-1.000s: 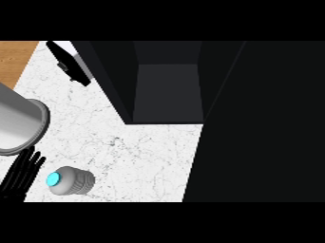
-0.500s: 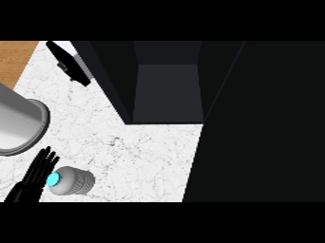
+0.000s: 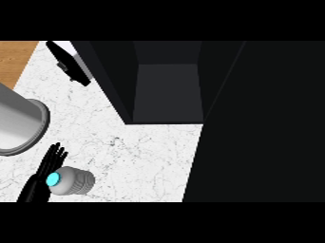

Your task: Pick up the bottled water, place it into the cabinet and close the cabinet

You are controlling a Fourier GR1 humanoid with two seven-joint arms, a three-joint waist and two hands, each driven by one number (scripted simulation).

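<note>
Closer to the bottle the left hand [image 3: 43,173] has been brought: a second ago it lay a little apart from the cap, and now its straight fingers are laid against the bottle's left side, reaching up past it. Nothing has been curled round the bottle yet; the fingers are held flat and together, not pinching anything. The bottle [image 3: 71,180] itself has hardly been shifted, and is found low on the left of the marble desk [image 3: 144,152], seen from above with its glowing blue cap uppermost, well apart from the cabinet.

As for progress, very little can be counted as done. The bottle has not been lifted, so the grasp is judged to be the step in hand. The cabinet [image 3: 167,90] is seen standing open, its dark inside showing, and its door [image 3: 71,64] is swung out at the right. Left to do: the bottle must be gripped, carried across the desk, set inside, and the door pushed shut.

The count now. One bottle is seen. One cabinet, with one open door. One large grey cylinder [image 3: 11,121] is lying at the left edge, above the hand. One hand is in view; the right hand is not shown at all.
</note>
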